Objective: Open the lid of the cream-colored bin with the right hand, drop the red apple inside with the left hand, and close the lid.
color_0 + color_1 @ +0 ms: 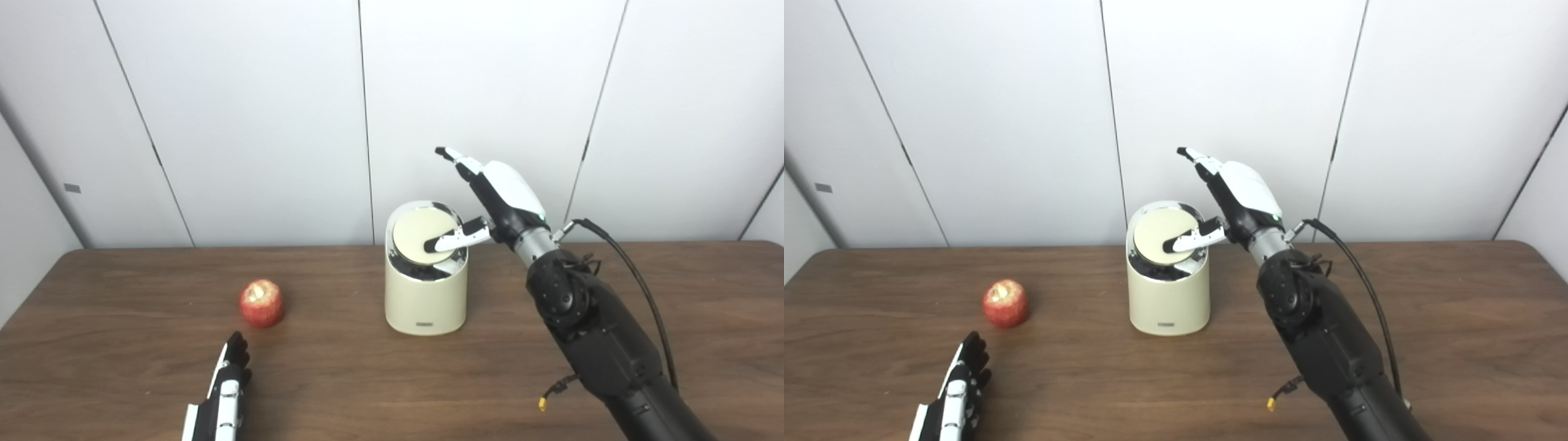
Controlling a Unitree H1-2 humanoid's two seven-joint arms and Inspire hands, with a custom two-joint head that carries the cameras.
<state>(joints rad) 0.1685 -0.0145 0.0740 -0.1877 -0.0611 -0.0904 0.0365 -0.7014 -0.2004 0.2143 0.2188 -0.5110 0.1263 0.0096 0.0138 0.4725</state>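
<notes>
In the left eye view, a cream bin point(425, 294) stands upright on the brown wooden table point(392, 380), a little past the table's middle, toward the far side. Its round lid point(422, 236) sits shut in the shiny rim, with a dark reflection showing along its near edge. The right hand point(490, 202) is raised just right of the bin's top with nothing held: its fingers point(456, 158) stretch up and to the left, while its thumb point(456, 240) reaches left and lies across the right part of the lid. The black forearm runs down to the near right corner, with a black cable point(637, 282) looping beside it. The red apple point(261, 303) sits on the table well left of the bin, apart from both hands. The left hand point(223, 392) lies low at the near edge, near the apple but not touching it, its fingers pointing away toward the far side. It holds nothing, and the fingers look straight and close together.

In the right eye view, the bin point(1168, 297) appears nearer the picture's centre, the lid point(1164, 236) again shut with the thumb point(1195, 240) across it. The right hand point(1234, 199) holds nothing. The apple point(1005, 303) rests to the left, and the left hand point(958, 392) lies just near of it, empty. White wall panels point(1213, 92) stand behind the table point(1127, 386).
</notes>
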